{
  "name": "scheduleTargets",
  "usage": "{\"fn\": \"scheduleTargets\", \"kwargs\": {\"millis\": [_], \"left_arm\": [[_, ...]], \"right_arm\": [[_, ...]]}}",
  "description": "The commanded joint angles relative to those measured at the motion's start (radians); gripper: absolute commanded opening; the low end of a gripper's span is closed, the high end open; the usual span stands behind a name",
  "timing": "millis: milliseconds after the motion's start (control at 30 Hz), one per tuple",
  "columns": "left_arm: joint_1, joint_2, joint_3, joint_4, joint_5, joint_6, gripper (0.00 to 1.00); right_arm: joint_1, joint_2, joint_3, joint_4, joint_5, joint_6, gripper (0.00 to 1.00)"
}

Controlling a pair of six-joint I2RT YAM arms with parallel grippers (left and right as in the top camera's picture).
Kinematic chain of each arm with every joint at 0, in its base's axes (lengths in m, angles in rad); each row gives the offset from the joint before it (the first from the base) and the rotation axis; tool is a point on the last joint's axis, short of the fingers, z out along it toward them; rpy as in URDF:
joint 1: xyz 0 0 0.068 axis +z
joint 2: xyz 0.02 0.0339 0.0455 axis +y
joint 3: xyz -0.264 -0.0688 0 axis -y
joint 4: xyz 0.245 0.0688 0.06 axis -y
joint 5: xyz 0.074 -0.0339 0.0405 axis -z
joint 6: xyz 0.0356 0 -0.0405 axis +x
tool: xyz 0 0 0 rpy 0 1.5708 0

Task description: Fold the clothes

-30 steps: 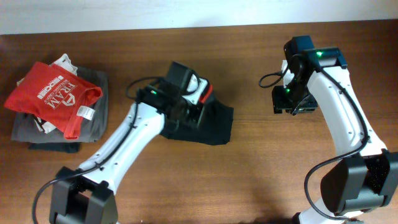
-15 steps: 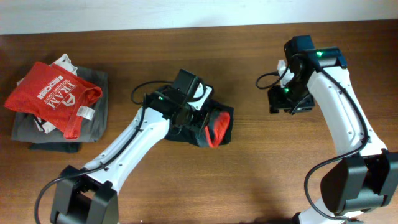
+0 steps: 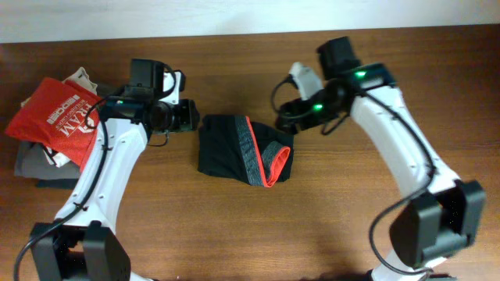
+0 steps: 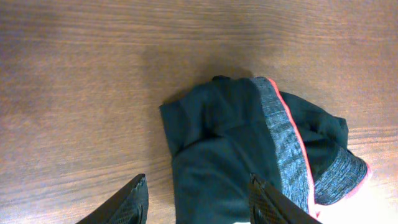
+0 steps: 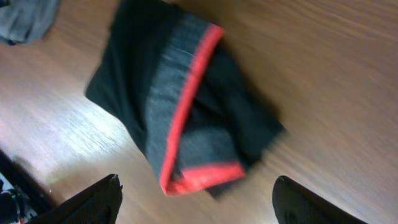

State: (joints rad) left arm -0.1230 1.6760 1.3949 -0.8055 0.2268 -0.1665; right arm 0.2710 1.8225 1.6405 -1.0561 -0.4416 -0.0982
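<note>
The black leggings (image 3: 234, 148) lie folded into a small bundle at the table's middle, with the grey waistband (image 3: 251, 148) and orange-red lining (image 3: 277, 165) showing on the right side. They also show in the left wrist view (image 4: 230, 143) and the right wrist view (image 5: 180, 106). My left gripper (image 3: 187, 117) is open and empty, just left of the bundle; in its wrist view (image 4: 198, 199) the fingers straddle the bundle's near edge. My right gripper (image 3: 283, 121) is open and empty, above the bundle's right end; it also shows in the right wrist view (image 5: 196, 196).
A pile of folded grey garments (image 3: 117, 148) with a red T-shirt (image 3: 66, 117) on top sits at the left edge of the wooden table (image 3: 328, 226).
My left gripper let go of the leggings and drew back to the left. My right arm swung left toward the bundle. The waistband and red lining now lie exposed.
</note>
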Motion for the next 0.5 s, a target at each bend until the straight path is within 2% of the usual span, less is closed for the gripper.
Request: {"fn": "scheduleTargets", "kwargs": {"millis": [0, 200, 300, 467], "left_arm": [[0.012, -0.021, 0.014, -0.005, 0.031, -0.023, 0.51], [0.012, -0.021, 0.013, -0.005, 0.031, -0.023, 0.53], [0.012, -0.021, 0.013, -0.014, 0.032, -0.023, 0.53], [0.012, -0.021, 0.013, -0.030, 0.031, -0.023, 0.53]], "right_arm": [[0.075, 0.097, -0.003, 0.064, -0.045, 0.084, 0.81], [0.151, 0.257, -0.003, 0.170, -0.082, 0.145, 0.80], [0.165, 0.304, -0.003, 0.200, -0.077, 0.154, 0.75], [0.166, 0.338, -0.003, 0.232, -0.071, 0.171, 0.75]]}}
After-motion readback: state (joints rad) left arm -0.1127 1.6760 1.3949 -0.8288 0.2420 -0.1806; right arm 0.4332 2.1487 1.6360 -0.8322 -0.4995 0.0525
